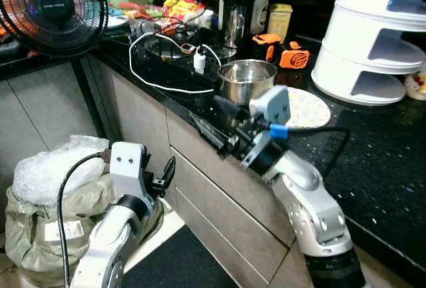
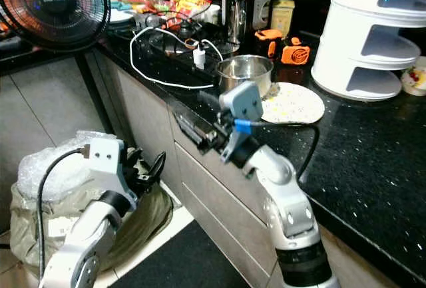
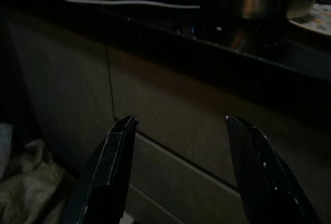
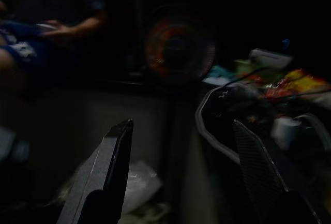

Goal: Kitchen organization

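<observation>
I read the right pincer (image 1: 223, 125) released, fingers spread, hovering at the front edge of the black worktop (image 1: 373, 161); the steel pot (image 1: 247, 80) sits just behind it, beside a speckled plate (image 1: 307, 107). Left pincer (image 1: 166, 171) also released, low before the cabinet fronts (image 1: 219, 195), below the pot, next to a stuffed bag (image 1: 46, 215).
</observation>
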Robot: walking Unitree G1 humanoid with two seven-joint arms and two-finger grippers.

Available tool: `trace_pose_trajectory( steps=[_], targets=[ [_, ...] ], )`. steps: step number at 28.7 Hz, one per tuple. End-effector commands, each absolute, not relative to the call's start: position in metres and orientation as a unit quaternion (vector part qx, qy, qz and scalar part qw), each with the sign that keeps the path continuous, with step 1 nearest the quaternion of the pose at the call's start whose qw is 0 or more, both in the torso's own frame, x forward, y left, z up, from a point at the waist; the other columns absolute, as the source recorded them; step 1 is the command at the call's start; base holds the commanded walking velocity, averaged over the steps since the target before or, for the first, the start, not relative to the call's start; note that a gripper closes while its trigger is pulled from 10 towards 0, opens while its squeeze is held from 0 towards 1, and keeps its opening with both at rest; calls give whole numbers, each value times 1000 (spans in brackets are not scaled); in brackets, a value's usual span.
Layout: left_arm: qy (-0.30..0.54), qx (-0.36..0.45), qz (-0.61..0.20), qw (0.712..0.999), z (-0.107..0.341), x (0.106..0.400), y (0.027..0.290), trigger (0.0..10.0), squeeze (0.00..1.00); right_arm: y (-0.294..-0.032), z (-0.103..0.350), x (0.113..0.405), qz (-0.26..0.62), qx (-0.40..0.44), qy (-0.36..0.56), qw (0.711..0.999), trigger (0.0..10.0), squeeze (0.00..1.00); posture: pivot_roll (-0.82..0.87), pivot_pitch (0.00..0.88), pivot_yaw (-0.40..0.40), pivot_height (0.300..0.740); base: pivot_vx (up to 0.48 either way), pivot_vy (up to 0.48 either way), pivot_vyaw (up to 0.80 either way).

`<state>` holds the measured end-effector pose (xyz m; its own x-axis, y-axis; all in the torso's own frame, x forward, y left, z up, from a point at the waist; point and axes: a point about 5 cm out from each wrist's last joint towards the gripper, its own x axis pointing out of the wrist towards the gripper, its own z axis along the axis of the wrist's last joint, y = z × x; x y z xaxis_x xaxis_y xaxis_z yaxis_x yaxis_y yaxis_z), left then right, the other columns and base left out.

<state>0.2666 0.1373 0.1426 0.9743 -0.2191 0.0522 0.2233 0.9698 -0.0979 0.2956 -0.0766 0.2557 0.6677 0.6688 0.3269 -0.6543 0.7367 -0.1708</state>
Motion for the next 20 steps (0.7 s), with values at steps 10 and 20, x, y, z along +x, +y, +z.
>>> trace_pose_trajectory(
  steps=[10, 20],
  targets=[
    [-17, -50, -115, 992, 140, 268, 133, 10000, 0, -72, 268, 315, 298, -203, -99, 928, 10000, 0, 17, 0, 0, 740, 340, 0, 0],
    [-20, -53, -114, 992, 141, 267, 133, 10000, 0, -73, 264, 316, 311, -263, -64, 911, 10000, 0, 25, 0, -5, 740, 335, 0, 0]
  ],
)
